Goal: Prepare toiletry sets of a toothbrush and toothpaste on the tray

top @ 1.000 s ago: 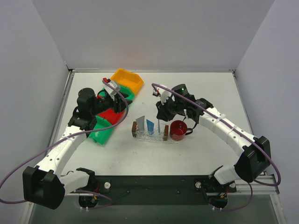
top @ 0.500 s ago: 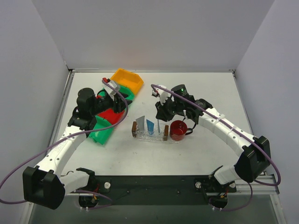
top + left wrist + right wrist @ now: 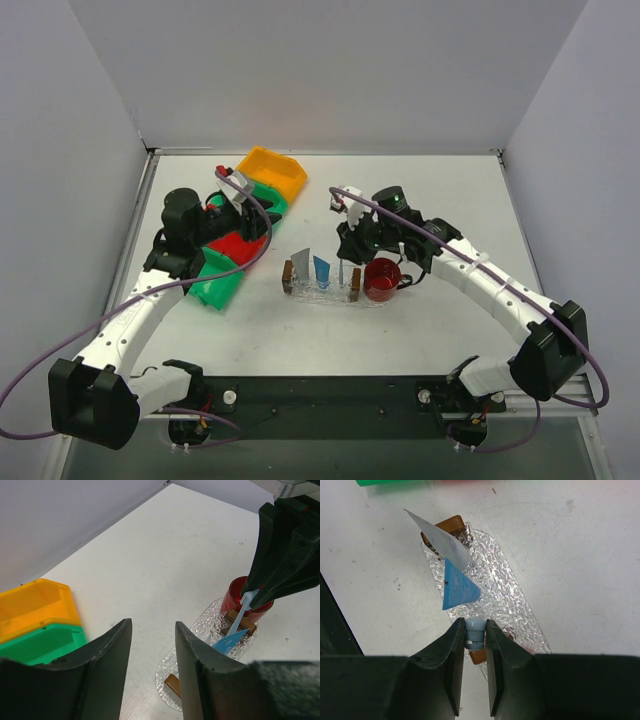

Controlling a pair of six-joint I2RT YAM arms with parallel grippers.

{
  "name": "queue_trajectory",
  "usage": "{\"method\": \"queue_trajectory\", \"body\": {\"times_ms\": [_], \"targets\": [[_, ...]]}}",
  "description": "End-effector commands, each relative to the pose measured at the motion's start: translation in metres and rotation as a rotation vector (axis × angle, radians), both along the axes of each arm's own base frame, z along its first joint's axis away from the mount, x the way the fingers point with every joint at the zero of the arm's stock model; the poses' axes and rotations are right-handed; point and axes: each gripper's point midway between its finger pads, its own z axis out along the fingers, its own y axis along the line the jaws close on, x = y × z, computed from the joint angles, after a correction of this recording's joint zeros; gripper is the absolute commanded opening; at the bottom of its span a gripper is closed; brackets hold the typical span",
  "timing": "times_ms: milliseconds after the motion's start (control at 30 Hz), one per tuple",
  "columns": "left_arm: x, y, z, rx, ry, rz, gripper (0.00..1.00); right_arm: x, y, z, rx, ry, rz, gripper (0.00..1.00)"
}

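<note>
on the tray the blue toothpaste and silver toothpaste stand. over its right end the right gripper pinches the toothbrush by its top: lower it straight, clear of the blue toothpaste, then release. left of the tray the left gripper hangs half open, empty.

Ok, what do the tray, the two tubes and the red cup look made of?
Tray: clear glass or plastic, pebbled and glossy; the table shows through it. Silver tube: thin foil-like laminate with a dull sheen and a flat crimped end. Blue tube: smooth soft plastic by the look, with the same flat end. Red cup: glossy plastic or glazed ceramic; cannot tell which.
</note>
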Motion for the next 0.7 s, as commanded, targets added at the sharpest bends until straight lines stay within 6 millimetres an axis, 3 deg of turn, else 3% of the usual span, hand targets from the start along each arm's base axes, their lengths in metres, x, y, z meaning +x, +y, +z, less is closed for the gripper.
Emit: {"method": "queue_trajectory", "body": {"times_ms": [0,467,667], "targets": [[-0.0017,0.0015,0.0265,-0.035,-0.081,-0.007,0.5,-0.0049,0.0002,0.0097,0.032,-0.051,0.019,0.0],[0.0004,0.0035,0.0263,-0.038,-0.081,0.0,0.5,-0.0053,0.0002,0.0054,0.046,-0.061,0.014,0.0],[-0.0002,0.0043,0.026,-0.038,-0.084,0.001,0.5,-0.0036,0.0002,0.0125,0.057,-0.082,0.01,0.0]]}}
